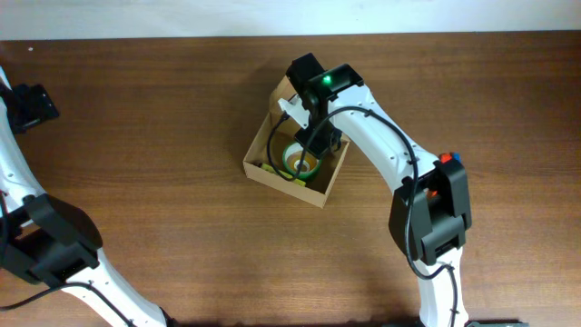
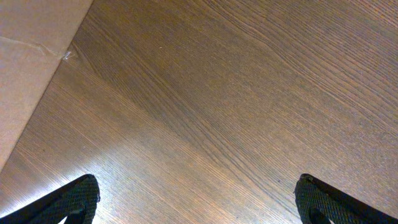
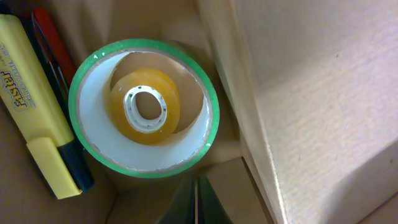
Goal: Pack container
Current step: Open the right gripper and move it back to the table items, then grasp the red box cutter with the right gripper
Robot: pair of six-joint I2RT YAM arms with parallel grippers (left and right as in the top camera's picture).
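Observation:
The tan cardboard container (image 1: 263, 168) sits open at the table's middle. Inside it lie a green tape roll (image 1: 301, 162) with a smaller yellow tape roll (image 3: 144, 106) in its hole, a yellow highlighter (image 3: 34, 106) and a red marker (image 3: 53, 43) beside it. In the right wrist view the green roll (image 3: 93, 149) sits next to the box wall (image 3: 298, 93). My right gripper (image 3: 196, 202) is shut and empty, above the box, over the spot just beside the green roll. My left gripper (image 2: 198, 199) is open and empty over bare wood at the far left.
The wooden table (image 1: 136, 136) spreads all round the box. A sheet of cardboard (image 2: 25, 56) shows at the top left of the left wrist view. The right arm (image 1: 399, 154) reaches over the box's right side.

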